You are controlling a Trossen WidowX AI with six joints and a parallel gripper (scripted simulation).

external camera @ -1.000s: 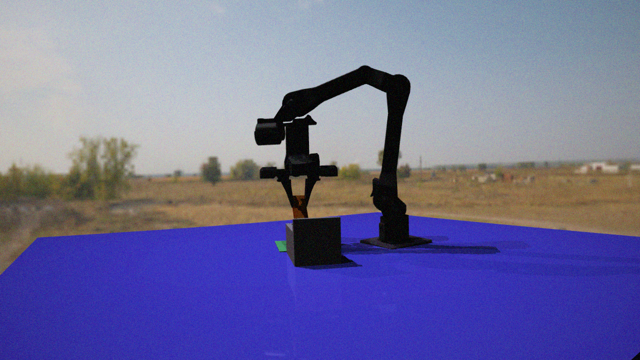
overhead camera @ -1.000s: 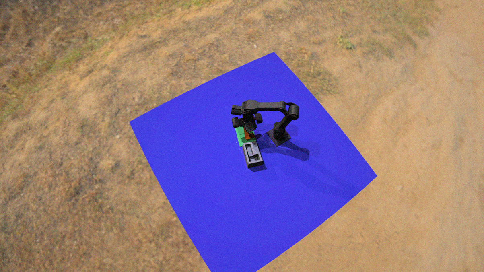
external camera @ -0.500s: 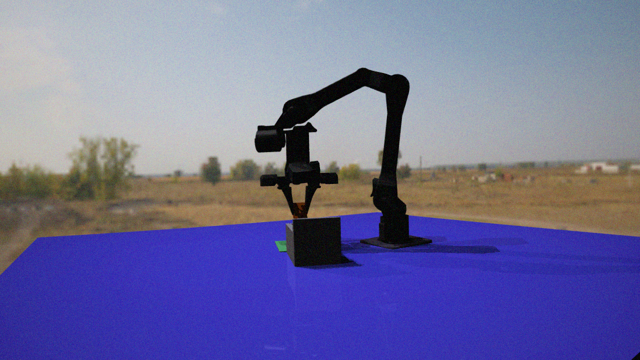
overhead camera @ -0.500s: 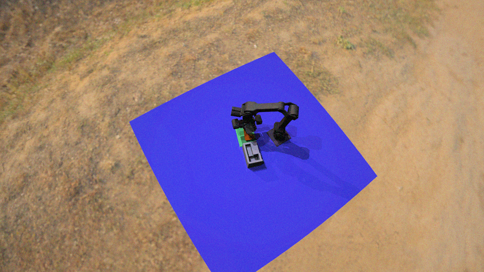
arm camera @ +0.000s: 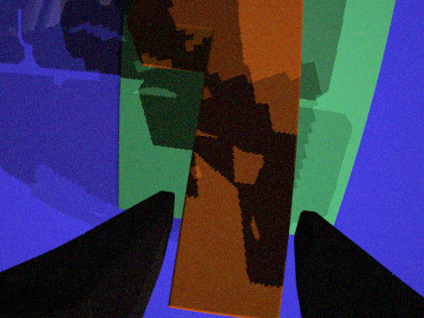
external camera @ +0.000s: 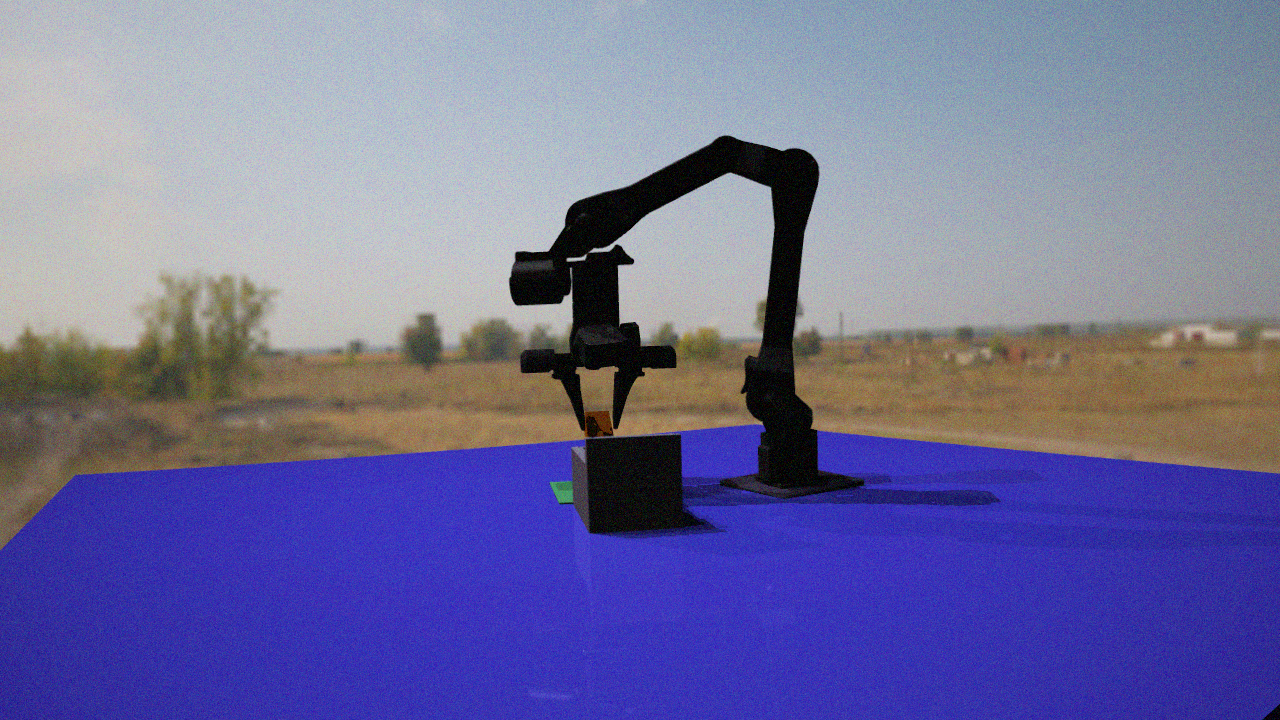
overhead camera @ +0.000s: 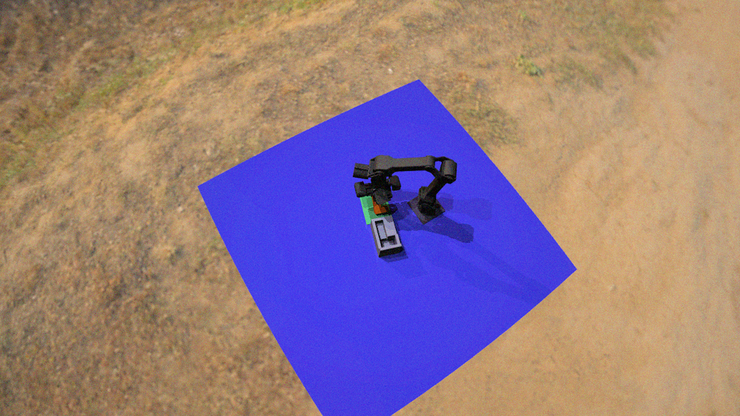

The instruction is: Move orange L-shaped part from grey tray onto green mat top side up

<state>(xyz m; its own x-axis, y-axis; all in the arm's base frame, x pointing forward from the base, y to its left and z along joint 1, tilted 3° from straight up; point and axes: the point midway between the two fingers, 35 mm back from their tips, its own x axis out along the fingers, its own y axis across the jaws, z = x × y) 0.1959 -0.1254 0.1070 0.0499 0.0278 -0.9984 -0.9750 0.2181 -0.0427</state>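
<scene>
Blue tabletop (overhead camera: 320, 296) (external camera: 358, 608) (arm camera: 389, 185). Dry grass, sandy ground (overhead camera: 664, 196). Blurred trees (external camera: 205, 331), small pale buildings (external camera: 1203, 334), hazy sky (external camera: 358, 134).

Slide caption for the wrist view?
Wrist view: open gripper straddling the orange L-shaped part, a gap on each side, green mat beyond.

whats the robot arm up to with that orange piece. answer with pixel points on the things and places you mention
The arm's gripper (overhead camera: 382, 202) (external camera: 597, 428) (arm camera: 236, 215) is open around one end of the orange L-shaped part (overhead camera: 380, 207) (external camera: 598, 420) (arm camera: 221, 230), with a gap on each side, so it seems to be letting go. The part is out of the grey tray (overhead camera: 392, 228) (external camera: 631, 483), over the green mat (overhead camera: 367, 209) (external camera: 561, 491) (arm camera: 147, 177). Whether it lies fully flat, I can't tell.
</scene>
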